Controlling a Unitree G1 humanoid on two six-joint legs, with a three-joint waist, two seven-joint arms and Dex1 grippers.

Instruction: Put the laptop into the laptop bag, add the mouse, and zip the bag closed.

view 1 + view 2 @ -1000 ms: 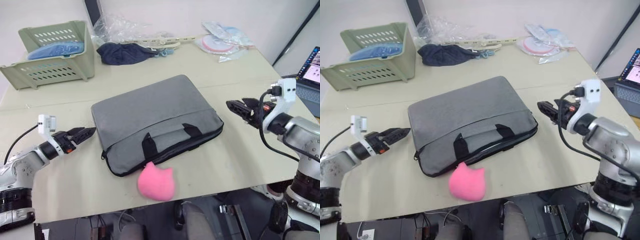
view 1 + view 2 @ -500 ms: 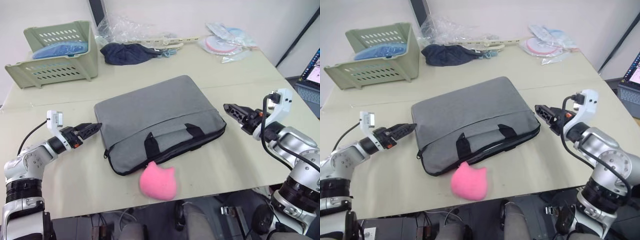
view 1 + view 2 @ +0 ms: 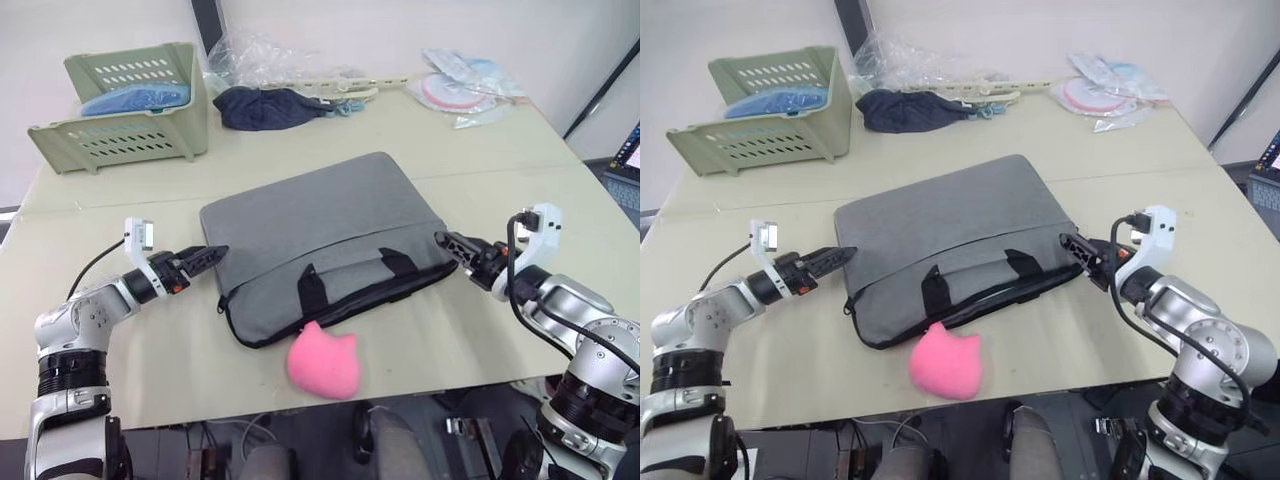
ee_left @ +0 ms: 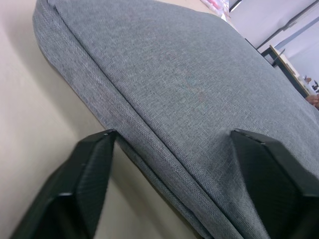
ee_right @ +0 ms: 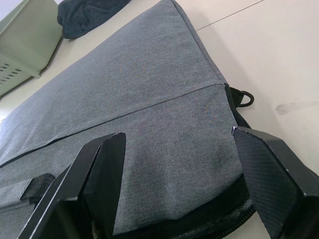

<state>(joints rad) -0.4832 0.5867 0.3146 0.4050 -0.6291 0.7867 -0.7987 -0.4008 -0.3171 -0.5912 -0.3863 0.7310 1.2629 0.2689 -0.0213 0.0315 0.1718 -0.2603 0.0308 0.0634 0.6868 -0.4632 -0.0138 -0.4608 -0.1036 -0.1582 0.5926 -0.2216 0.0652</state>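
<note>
Flanking, in our head views, the flat grey fabric laptop bag [image 3: 325, 242] lying slantwise mid-desk: left pincer [image 3: 212, 252] and right pincer [image 3: 447, 243], one at each short end. Wrist views: both pincers spread apart, bag edge between.

This looks like a lab or test room: a plain beige bench [image 3: 300, 130] stands against bare white walls. At its far edge lie a green plastic crate [image 3: 125, 105], crumpled clear wrap [image 3: 265, 60] and bagged packets [image 3: 465, 88], and a powered-on screen [image 3: 629, 155] glows off to the right.
</note>
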